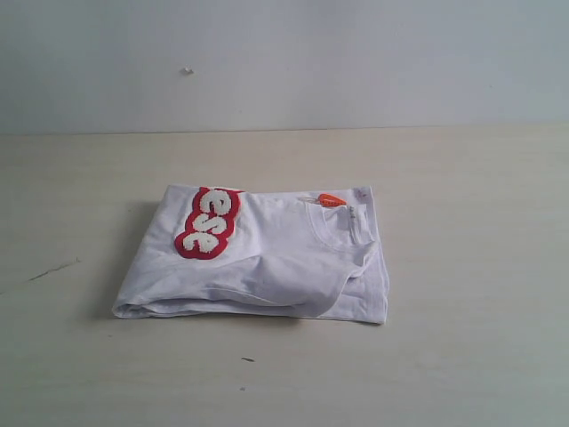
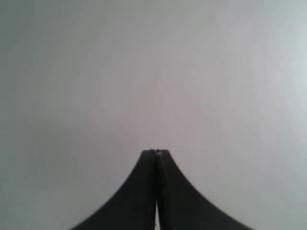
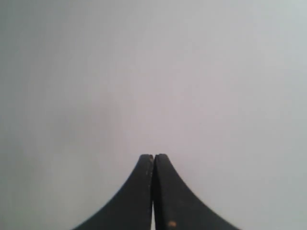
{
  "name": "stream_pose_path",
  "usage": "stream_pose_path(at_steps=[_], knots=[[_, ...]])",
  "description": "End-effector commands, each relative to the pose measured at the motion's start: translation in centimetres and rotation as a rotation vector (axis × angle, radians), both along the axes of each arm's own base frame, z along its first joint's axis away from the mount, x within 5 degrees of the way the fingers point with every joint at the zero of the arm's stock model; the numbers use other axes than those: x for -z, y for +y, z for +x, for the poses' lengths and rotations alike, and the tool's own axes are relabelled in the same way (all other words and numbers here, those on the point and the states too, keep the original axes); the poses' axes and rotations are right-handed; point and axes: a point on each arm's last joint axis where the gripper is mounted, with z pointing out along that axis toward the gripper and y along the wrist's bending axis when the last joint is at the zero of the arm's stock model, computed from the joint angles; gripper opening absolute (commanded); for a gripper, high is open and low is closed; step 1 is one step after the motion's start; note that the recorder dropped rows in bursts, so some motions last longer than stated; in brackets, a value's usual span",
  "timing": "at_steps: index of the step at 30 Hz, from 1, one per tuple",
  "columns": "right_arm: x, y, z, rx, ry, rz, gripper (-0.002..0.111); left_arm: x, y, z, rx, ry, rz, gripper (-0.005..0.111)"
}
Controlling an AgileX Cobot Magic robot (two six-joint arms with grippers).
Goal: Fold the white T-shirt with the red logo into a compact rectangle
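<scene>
Pale wooden table (image 1: 462,356) carries the folded white cotton T-shirt (image 1: 267,267) at its middle, a rough rectangle with the fuzzy red logo (image 1: 210,222) and small orange neck tag (image 1: 331,200) on top. Left jaws and right jaws are pressed fully together, gripping nothing.

Can read only "ese" on the red logo (image 1: 209,222) — hides the remaining letters inside the white T-shirt (image 1: 276,267) fold. Cannot name the tiny speck (image 1: 187,71) at eleven o'clock from the T-shirt. Crops left tool (image 2: 156,151) and right tool (image 3: 153,155) at frame edge — only blur behind.
</scene>
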Motion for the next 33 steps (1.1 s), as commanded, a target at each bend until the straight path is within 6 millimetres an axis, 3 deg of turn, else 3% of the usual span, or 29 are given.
stream_pose_path(at_steps=[1, 6, 33], knots=[[-0.06, 0.29, -0.11, 0.167, 0.006, 0.007, 0.0, 0.07, 0.03, -0.12, -0.003, -0.005, 0.002, 0.0], [-0.07, 0.42, -0.11, 0.232, 0.006, 0.023, 0.0, 0.07, 0.08, -0.3, -0.003, -0.011, 0.0, 0.0], [-0.11, 0.4, -0.13, 0.236, 0.001, 0.019, 0.0, 0.13, 0.06, -0.24, -0.001, -0.002, 0.001, 0.0]])
